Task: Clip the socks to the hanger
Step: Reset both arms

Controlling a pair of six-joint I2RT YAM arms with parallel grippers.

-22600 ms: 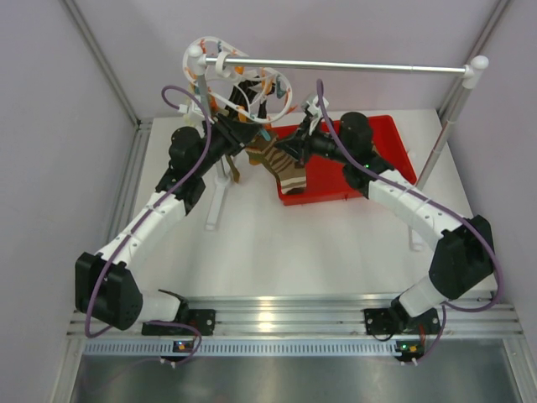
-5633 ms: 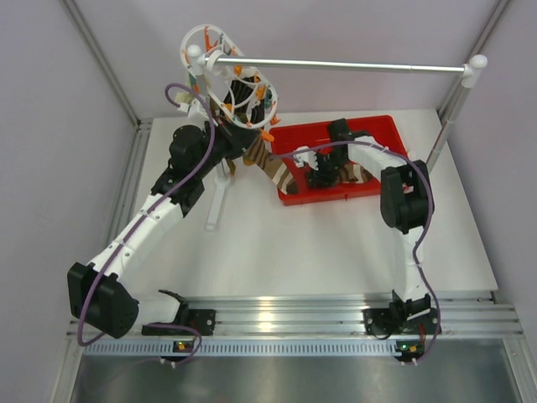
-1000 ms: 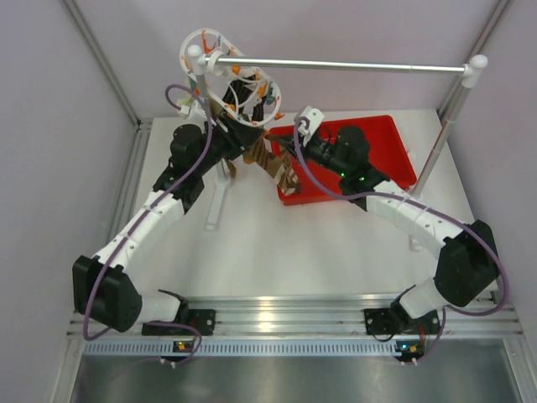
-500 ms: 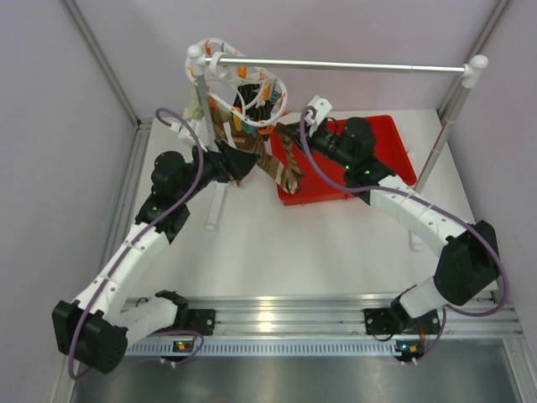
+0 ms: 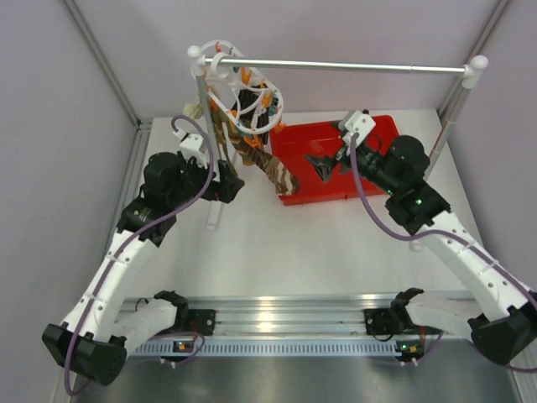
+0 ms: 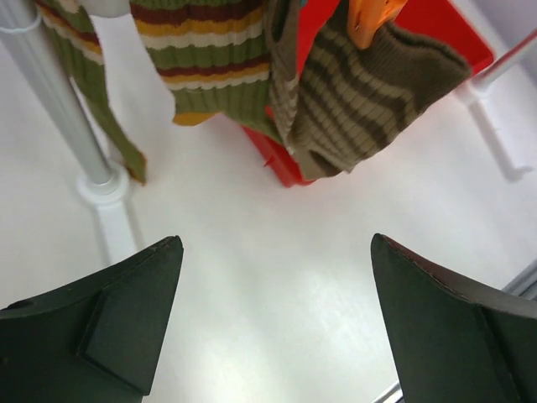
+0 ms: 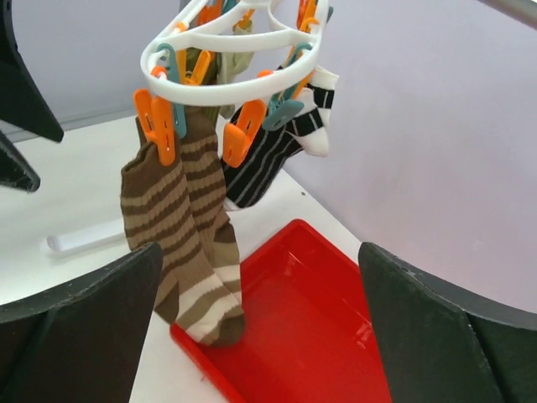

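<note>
The left claw [image 6: 277, 243] is wide open and empty. The socks [image 6: 369, 101] hang from the hanger [image 7: 159, 49] just above and in front of it. The right claw [image 7: 260, 252] is wide open too, over the red tray [image 7: 310, 319], facing the hanger.

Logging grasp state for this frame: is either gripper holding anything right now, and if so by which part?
Nothing is held. The left gripper and the right gripper are both open and empty; the socks hang clipped on the hanger.

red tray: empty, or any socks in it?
Empty as far as visible: the red tray shows bare floor in the right wrist view; from above the right tool hides a patch.
</note>
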